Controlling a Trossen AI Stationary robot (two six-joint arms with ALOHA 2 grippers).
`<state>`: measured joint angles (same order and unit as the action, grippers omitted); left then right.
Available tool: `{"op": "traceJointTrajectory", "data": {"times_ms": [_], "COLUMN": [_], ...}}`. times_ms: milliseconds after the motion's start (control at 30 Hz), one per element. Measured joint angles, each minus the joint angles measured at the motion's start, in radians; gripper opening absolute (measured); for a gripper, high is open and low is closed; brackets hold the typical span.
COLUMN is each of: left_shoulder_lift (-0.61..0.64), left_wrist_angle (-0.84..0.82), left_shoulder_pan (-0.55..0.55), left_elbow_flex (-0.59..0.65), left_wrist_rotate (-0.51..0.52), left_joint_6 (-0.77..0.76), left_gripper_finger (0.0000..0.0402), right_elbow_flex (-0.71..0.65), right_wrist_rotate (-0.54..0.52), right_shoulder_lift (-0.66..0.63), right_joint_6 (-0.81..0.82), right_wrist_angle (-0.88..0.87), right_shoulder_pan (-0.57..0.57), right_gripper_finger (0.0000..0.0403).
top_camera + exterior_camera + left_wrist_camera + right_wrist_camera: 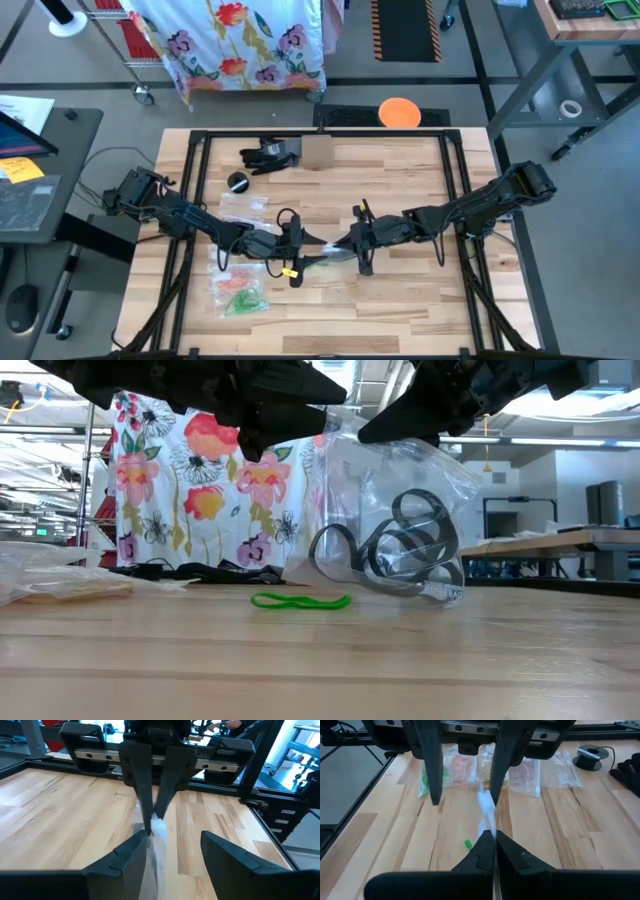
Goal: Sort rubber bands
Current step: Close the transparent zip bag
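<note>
High view: the left tool and the right tool meet mid-desk over a clear bag; other bags of coloured bands lie near the left arm. Low view: the bag hangs from the tools above, its lower end on the desk, holding dark bands; one green band lies loose on the desk beside it. Left wrist view: the left tool stands spread, one finger at the bag's edge, with the right tool pinching it opposite. Right wrist view: the right tool is pressed together on the bag's rim. The step in hand appears to be opening or holding the bag for filling. The next move likely calls for the left tool to close on the free rim.
</note>
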<state>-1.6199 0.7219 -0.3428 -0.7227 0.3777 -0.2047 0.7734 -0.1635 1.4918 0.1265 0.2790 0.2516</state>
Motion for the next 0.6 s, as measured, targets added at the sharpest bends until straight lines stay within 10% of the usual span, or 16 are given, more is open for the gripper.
{"op": "traceJointTrajectory", "data": {"times_ms": [600], "left_shoulder_lift": [0.0], "left_wrist_angle": [0.0], "left_shoulder_pan": [0.001], "left_elbow_flex": [0.0], "left_wrist_rotate": [0.053], "left_joint_6": [0.028], "left_gripper_finger": [0.0066], "right_elbow_flex": [0.0], "right_wrist_rotate": [0.0], "right_shoulder_lift": [0.0], "right_joint_6": [0.003], "right_wrist_angle": [-0.005], "right_shoulder_pan": [0.0], "right_gripper_finger": [0.0]}}
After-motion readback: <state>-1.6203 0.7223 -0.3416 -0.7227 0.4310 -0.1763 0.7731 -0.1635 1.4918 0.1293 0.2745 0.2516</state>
